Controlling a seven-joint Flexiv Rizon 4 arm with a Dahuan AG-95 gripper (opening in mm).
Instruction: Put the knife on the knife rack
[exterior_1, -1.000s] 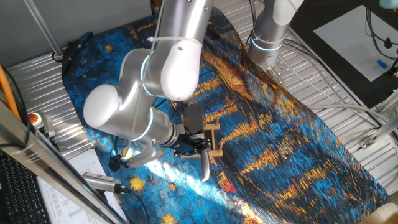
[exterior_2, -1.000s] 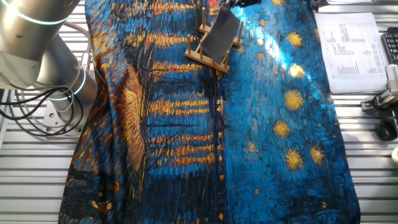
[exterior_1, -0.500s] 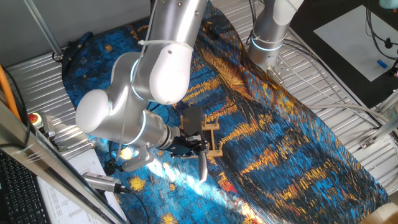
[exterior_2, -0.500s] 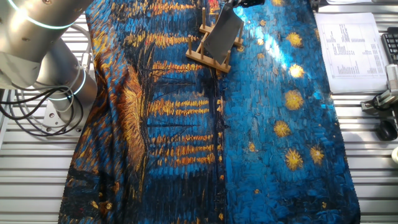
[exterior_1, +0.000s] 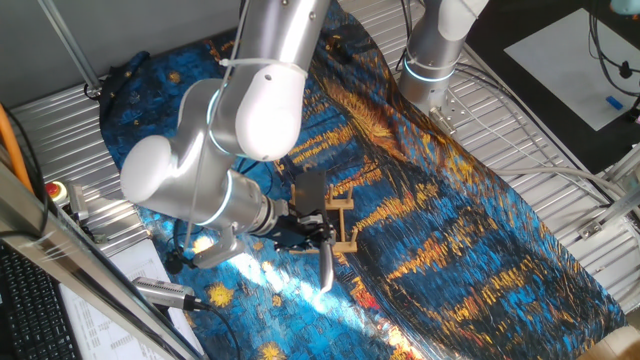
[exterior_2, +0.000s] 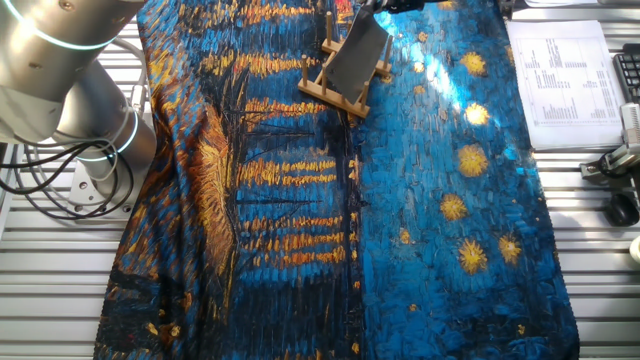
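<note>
Worktop (exterior_2: 90, 300) is ribbed metal, covered by a blue-and-gold painted cloth (exterior_2: 400, 230) that runs out well away from the claw on all sides. Second arm's base (exterior_1: 432, 62) stands far off across the cloth, not a factor. Working arm (exterior_1: 215, 150) folds down over the near edge, wrist low, claw (exterior_1: 300, 232) pointing sideways at the knife rack (exterior_2: 340, 82), which sits right in front of the fingertips. Knife (exterior_2: 355, 52) is at the rack: broad grey blade leans between the pegs, tilted, lower edge down among the rails, handle end toward the claw. In the one fixed view the dark blade (exterior_1: 311, 190) stands just above the claw and the tan rails (exterior_1: 343, 222) poke out just beyond it. Claw looks closed on the handle end, but the fingers are dark and crowded and the other fixed view crops them at the top edge, so I can't tell for sure whether it grips or has let go. My read: step in hand is seating and release. To do it well: get the blade's lower edge fully bottomed between two pegs before opening, keep the blade plane parallel to the slot so it doesn't lever the light rack over, open only a little, then back out straight along the handle axis. Risk: rack is small and unanchored on cloth, any sideways drag tips it or slides it.
</note>
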